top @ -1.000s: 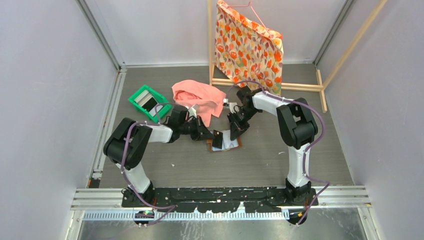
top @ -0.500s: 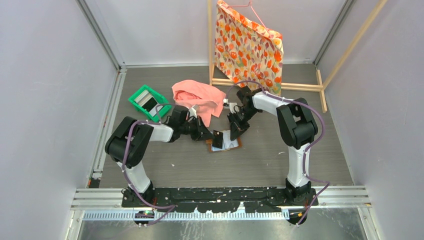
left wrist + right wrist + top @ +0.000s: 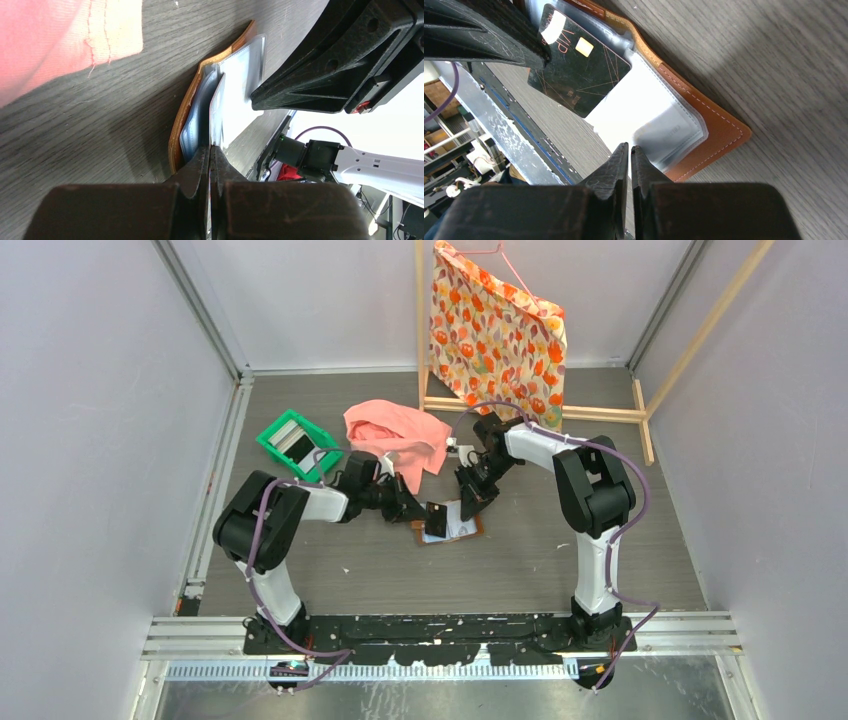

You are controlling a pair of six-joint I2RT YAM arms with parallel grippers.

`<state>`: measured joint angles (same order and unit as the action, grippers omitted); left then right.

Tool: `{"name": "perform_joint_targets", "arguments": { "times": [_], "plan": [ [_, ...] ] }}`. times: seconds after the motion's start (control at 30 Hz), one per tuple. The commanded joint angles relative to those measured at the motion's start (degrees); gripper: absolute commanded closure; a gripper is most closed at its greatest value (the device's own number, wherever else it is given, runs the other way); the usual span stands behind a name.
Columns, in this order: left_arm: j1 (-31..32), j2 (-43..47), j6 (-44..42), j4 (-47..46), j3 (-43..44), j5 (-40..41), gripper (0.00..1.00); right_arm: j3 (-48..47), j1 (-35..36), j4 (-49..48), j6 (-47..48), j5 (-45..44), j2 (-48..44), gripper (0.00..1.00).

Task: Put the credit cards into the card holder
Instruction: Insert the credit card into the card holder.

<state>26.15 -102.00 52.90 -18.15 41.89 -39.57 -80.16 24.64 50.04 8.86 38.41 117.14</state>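
From above, the wallet [image 3: 463, 529] lies open on the table [image 3: 400, 575] between both arms. The left wrist view shows the left end effector [image 3: 210, 150] pinching a card [image 3: 216, 114] edge-on at the wallet's pockets. In the right wrist view, the right end effector [image 3: 629, 149] has its fingers nearly pressed together at a pale pocket, but it is unclear whether they grip it.

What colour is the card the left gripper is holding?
The card is black with thin gold lines; clearest in the right wrist view.

The tray [image 3: 268, 440] lies left of the cloth [image 3: 400, 435], card holder [image 3: 462, 528] before it.
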Motion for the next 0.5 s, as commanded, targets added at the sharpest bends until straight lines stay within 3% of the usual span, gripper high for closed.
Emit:
{"name": "perform_joint_targets", "arguments": {
  "times": [0.0,0.47],
  "plan": [
    [0.33,-0.02,0.59,2.33,0.85,-0.06,1.0,-2.02,0.24,0.81,0.1,0.58,-0.33,0.89],
    [0.82,-2.66,4.11,0.32,1.0,-0.93,1.0,-1.93,0.19,0.76,0.1,0.73,-0.42,0.89]
  ]
}}
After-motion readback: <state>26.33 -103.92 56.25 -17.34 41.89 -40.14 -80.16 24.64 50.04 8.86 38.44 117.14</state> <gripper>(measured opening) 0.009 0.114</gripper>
